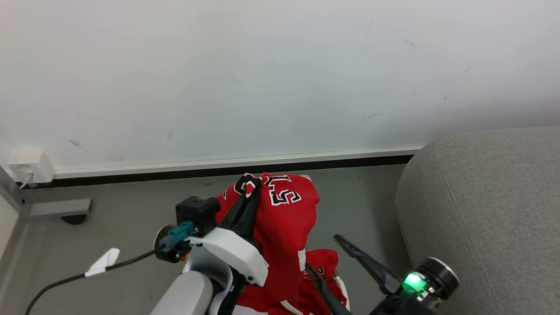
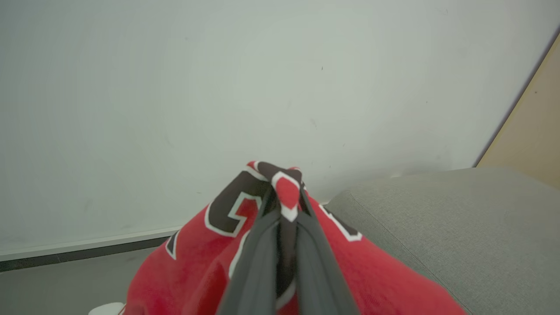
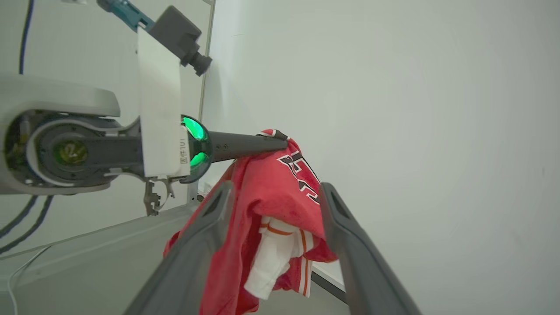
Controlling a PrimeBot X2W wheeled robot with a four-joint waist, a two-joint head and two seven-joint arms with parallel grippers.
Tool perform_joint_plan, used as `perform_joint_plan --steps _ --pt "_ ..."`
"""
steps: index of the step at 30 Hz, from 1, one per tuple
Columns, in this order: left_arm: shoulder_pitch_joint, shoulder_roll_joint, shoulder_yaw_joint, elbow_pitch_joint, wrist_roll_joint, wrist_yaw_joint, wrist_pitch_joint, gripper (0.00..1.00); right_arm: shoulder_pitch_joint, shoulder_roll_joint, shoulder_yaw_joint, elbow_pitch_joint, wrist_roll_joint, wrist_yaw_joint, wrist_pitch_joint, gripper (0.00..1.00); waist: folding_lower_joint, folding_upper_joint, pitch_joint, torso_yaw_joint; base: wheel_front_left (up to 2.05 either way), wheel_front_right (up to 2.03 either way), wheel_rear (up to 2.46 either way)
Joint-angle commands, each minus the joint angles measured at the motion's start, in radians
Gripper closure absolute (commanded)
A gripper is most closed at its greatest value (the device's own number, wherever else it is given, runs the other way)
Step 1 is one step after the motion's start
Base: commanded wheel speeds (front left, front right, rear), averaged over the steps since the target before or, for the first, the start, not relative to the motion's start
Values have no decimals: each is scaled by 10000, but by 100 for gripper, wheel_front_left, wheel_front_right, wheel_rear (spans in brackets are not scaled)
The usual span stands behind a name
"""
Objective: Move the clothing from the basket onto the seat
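Pinching a fold of the shiny red white-trimmed jersey [image 1: 284,218], the left gripper [image 1: 250,187] lets it hang below its jaws; the right gripper [image 1: 323,253] stands spread, empty. Swing it right of the jaws, over the rounded grey fabric sofa [image 1: 481,210], with the hem lifted clear.

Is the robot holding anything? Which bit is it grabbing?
The left end effector is shut on the red clothing, pinching a bunched fold at its top. The right end effector is open, holding nothing.
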Motion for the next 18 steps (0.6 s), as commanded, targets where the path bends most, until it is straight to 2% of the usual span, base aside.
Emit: perform_joint_plan --steps 1,8,18 --pt "21 69 -39 -76 42 5 18 100 -284 -41 250 92 8 -4 0 0 1 -1 12 5 0 0 0" --pt "-110 -46 -436 -306 -41 -118 296 100 -1507 155 907 1305 -520 -9 2 0 1 -1 48 85 0 0 0" --pt "-156 -247 -1109 -841 -484 -362 815 100 -2531 654 292 3749 -1751 -11 2 0 1 -1 50 378 0 0 0"
